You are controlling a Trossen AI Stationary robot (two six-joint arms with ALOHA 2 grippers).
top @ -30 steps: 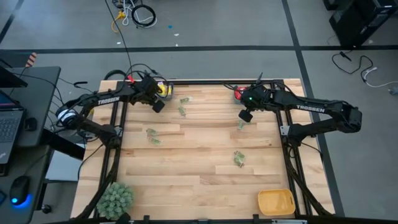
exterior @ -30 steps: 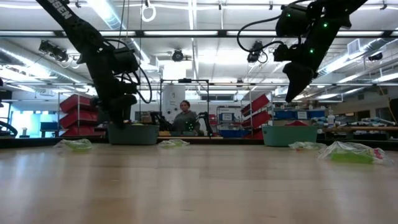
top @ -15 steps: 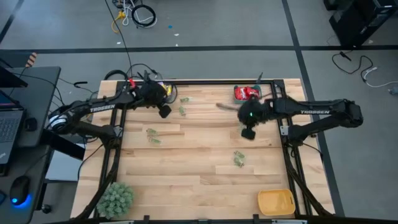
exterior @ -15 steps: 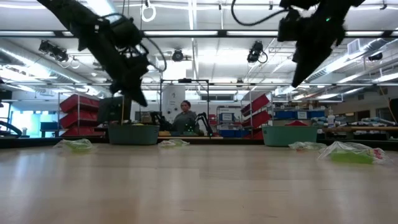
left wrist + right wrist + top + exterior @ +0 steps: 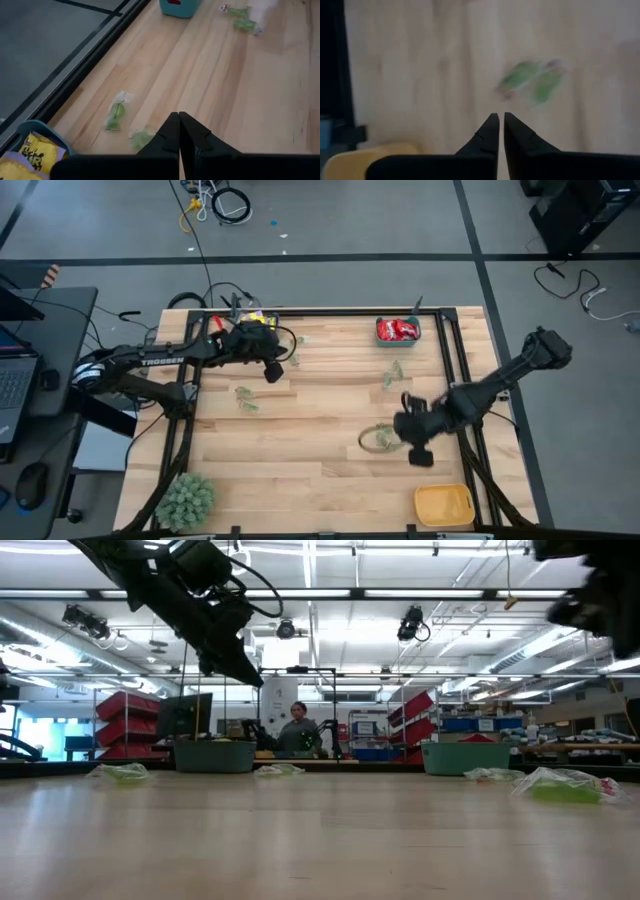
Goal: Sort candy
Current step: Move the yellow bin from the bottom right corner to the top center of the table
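Note:
Pale green candy packets lie flat on the wooden table: one [image 5: 246, 398] at the left, one [image 5: 392, 373] right of centre, one [image 5: 380, 438] nearer the front. Red candy fills the far right teal bin [image 5: 398, 330]; yellow candy [image 5: 31, 159] lies in the far left teal bin [image 5: 255, 320]. My left gripper [image 5: 272, 370] hangs shut and empty above the table beside that bin, with two green packets [image 5: 116, 111] ahead of it. My right gripper [image 5: 418, 452] is shut and empty, in the air beside a green packet [image 5: 532, 80].
A yellow-orange bin [image 5: 443, 505] stands at the near right corner and a fuzzy green plant [image 5: 185, 498] at the near left. A black frame rail [image 5: 340, 310] edges the table. A person [image 5: 297, 730] sits in the room beyond the far edge.
My right gripper has swung fast from beside the far right bin toward the near edge, turning as it went, and now hangs by the green packet close to the orange bin. My left gripper has risen away from the yellow-candy bin toward the table's middle, tipping up. Both stayed shut.

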